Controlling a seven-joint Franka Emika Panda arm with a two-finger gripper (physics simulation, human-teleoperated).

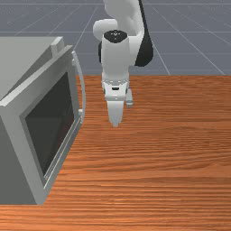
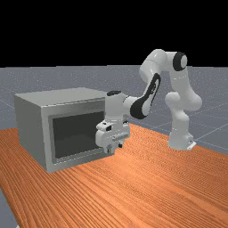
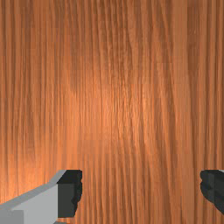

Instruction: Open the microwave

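The microwave [image 2: 78, 95] stands on the table [image 1: 167, 158], at the front view's left of the end effector [image 3: 141, 189]. Its door [image 2: 79, 133] looks shut or nearly so; I cannot tell for certain. The handle [image 1: 83, 85] is a slim, bowed bar running up and down along the microwave's door edge on the arm's side. The end effector hangs in front of the microwave, near that edge, pointing down, apart from the handle. It is released, its fingers [image 3: 68, 197] wide apart with nothing between them.

The coming move probably turns on that sideways gap: the handle lies toward the microwave from the end effector, its long axis upright, roughly along the fingers. The next step is likely to close in sideways and straddle the handle; coming in askew could knock the microwave's door instead.
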